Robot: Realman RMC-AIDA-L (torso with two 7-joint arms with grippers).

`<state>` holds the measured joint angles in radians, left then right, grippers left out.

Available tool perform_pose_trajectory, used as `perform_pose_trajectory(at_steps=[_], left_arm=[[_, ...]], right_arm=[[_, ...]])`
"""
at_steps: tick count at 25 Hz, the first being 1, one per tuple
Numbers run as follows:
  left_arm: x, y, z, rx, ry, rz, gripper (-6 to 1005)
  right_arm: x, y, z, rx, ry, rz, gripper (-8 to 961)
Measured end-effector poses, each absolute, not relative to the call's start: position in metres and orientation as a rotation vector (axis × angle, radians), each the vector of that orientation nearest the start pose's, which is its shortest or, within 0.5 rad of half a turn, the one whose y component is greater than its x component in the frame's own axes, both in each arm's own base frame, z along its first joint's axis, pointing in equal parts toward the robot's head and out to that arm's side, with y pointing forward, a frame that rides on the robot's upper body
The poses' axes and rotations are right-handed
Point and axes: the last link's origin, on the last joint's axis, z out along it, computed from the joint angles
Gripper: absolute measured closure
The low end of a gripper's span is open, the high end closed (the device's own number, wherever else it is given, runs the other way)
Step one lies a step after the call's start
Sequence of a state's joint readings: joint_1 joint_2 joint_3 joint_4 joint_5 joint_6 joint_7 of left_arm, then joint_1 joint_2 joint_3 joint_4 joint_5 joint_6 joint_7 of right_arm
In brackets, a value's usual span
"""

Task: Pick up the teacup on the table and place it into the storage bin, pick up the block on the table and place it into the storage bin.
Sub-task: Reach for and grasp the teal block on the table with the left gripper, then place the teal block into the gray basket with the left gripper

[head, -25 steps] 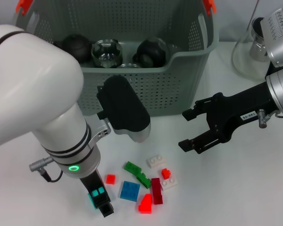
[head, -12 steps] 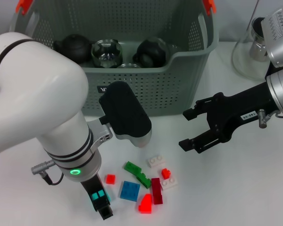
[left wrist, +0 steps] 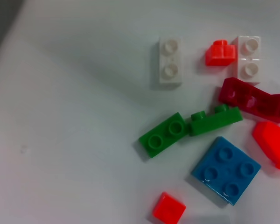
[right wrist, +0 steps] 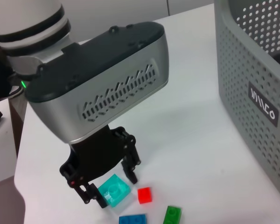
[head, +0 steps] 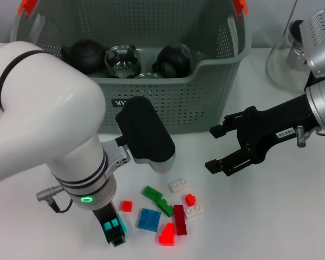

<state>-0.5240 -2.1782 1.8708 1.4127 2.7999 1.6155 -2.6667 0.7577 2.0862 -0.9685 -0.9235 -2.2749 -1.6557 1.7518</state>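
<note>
The storage bin [head: 168, 103], a large grey-green perforated plastic basket with orange handle clips, stands at the far side of the white table [head: 292, 216]. Inside it the head view shows two dark round teapots [head: 85, 54] and a clear glass cup [head: 121, 58].

In front of the bin lies a scatter of small plastic blocks: a flat blue square block [head: 149, 219], a green pair of blocks [head: 157, 199], a dark red long block [head: 180, 219], bright red pieces [head: 166, 235] and white two-stud blocks [head: 179, 185].

The left gripper [head: 115, 230] hangs low over the table just beside the small red square block [head: 127, 206]. In the head view a turquoise block [head: 112, 223] shows between its black fingers. The right wrist view makes this plain: the left gripper [right wrist: 109, 189] has the translucent turquoise block [right wrist: 115, 190] between its still open fingers, on the table. The left wrist view shows none of this, only the loose blocks from above, with the blue square [left wrist: 226, 170] beside the green pair [left wrist: 189, 130].

The right gripper [head: 216, 147] hovers over the table to the right of the bin's front, its black fingers spread and holding nothing. A glass jug [head: 291, 57] stands behind it.
</note>
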Motion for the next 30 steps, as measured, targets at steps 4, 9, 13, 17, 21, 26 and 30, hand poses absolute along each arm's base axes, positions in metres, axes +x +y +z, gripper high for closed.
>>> perform_pose_trajectory(at_steps=[4, 9, 13, 17, 21, 26, 30], left_arm=[[-0.170, 0.281, -0.081, -2.683, -0.578, 1.000, 316], [-0.167, 0.282, -0.079, -2.683, -0.572, 0.994, 512], [-0.156, 0.286, -0.066, -2.664, -0.555, 0.940, 606], [-0.145, 0.296, -0.033, -2.632, -0.606, 0.754, 595], [-0.133, 0.301, 0.011, -2.649, -0.692, 0.403, 583], [-0.119, 0.305, 0.062, -2.703, -0.728, -0.057, 568], [-0.120, 0.329, 0.089, -2.666, -0.697, -0.346, 557]], right_arm=[[0.172, 0.364, -0.008, -3.097, 0.416, 0.108, 12], [0.173, 0.365, -0.008, -3.095, 0.416, 0.111, 11], [0.174, 0.364, -0.007, -3.093, 0.421, 0.112, 11], [0.175, 0.364, -0.006, -3.086, 0.430, 0.116, 12], [0.178, 0.363, -0.006, -3.083, 0.443, 0.120, 13], [0.179, 0.362, -0.006, -3.090, 0.447, 0.119, 13], [0.177, 0.361, -0.008, -3.099, 0.436, 0.113, 12]])
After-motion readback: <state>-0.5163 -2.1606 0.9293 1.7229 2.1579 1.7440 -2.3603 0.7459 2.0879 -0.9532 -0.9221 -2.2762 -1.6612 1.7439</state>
